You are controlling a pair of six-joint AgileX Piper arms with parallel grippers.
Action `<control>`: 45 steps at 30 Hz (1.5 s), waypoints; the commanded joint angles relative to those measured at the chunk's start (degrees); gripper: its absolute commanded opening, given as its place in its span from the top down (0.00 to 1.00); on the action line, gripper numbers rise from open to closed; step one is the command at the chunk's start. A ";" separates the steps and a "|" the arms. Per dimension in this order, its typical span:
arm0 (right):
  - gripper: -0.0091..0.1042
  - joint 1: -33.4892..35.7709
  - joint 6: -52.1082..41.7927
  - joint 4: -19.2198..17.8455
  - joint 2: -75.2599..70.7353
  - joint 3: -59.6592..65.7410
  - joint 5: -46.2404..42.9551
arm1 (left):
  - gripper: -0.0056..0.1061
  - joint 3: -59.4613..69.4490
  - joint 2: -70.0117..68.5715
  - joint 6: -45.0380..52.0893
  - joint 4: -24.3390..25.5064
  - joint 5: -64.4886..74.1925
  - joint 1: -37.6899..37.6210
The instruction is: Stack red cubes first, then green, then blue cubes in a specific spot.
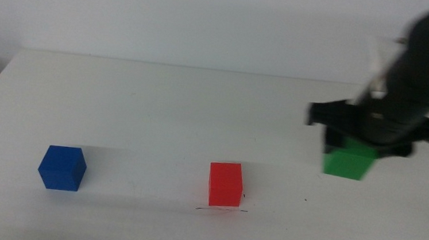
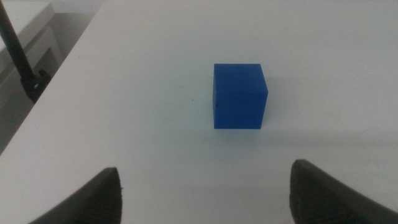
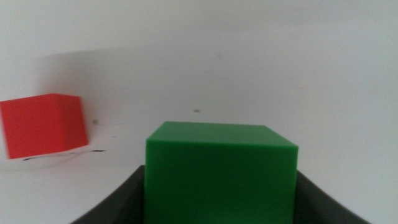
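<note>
- Step in hand, by my reading: the second layer. The red cube sits on the white surface, right at the thin dark pen stroke that marks the stacking spot; the stroke shows just at its near edge.
- Right claw is over the right part of the surface, pinching the green cube between its two jaws. In the right wrist view the green cube fills the gap between the jaws, with the red cube off to one side, well apart.
- The green cube is clear of the surface; the arm is blurred in the middle view.
- Next move calls for: carrying green sideways to above red, squaring the faces, setting it down gently, then letting go.
- Blue cube rests alone at the left, untouched.
- Left claw waits near it, jaws spread wide, the blue cube ahead of them and not between them.
</note>
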 commanded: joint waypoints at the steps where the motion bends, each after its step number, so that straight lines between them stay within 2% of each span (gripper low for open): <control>1: 0.93 2.97 2.21 -3.23 1.72 -5.94 1.07 | 0.14 -0.10 -1.46 -0.11 -0.84 -4.36 -0.25; 9: 0.93 11.64 3.44 -3.55 15.20 -20.26 3.70 | 0.14 -0.10 -1.46 -0.11 -0.84 -4.36 -0.25; 16: 0.93 14.20 2.09 -2.68 22.11 -29.03 5.85 | 0.14 -0.10 -1.46 -0.11 -0.84 -4.36 -0.25; 45: 0.93 12.94 1.31 -0.75 27.05 -29.41 3.78 | 0.14 -0.10 -1.46 -0.11 -0.84 -4.36 -0.25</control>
